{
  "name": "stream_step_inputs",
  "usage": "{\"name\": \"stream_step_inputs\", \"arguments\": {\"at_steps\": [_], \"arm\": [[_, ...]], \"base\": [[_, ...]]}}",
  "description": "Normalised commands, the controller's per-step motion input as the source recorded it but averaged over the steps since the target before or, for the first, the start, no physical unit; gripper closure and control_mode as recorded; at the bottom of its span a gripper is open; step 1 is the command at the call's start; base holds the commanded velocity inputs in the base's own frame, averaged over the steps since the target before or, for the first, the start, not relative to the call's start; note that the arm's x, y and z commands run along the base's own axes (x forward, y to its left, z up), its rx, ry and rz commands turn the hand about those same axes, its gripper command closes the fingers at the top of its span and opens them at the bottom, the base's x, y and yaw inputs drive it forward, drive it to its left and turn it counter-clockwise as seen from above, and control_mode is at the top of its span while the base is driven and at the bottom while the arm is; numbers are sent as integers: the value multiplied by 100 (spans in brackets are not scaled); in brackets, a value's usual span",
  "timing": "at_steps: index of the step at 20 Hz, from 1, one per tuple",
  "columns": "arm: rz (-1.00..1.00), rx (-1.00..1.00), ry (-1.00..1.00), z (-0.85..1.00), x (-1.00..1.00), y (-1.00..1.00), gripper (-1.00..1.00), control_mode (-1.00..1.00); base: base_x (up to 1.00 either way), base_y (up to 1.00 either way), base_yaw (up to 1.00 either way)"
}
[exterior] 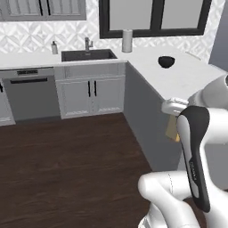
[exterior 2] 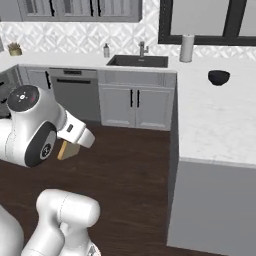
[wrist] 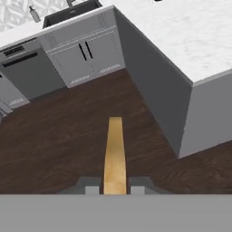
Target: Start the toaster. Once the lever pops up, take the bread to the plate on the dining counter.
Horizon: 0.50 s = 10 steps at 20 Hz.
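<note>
The bread (wrist: 114, 154) stands edge-on between the gripper (wrist: 114, 189) fingers, which are clamped on its near end — held in the air above the dark wood floor (wrist: 68, 136). To the right is the dining counter (wrist: 181, 36), its white top well apart from the slice. A black bowl (exterior 2: 218, 77) sits on its far part, past it a sink (exterior 2: 137, 61).

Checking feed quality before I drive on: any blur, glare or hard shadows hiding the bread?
Hand view: sharp, evenly lit, the bread edge-on between the gripper tips. Left base view: bread partly behind the arm. Right base view: soft, no glare on the dining counter.
</note>
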Motion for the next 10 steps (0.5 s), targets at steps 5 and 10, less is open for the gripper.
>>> {"name": "stream_step_inputs", "arguments": {"at_steps": [5, 10], "arm": [[0, 0, 0, 0, 0, 0, 100, 100], [0, 0, 0, 0, 0, 0, 100, 100]], "base": [[12, -100, 16], [15, -100, 18]]}}
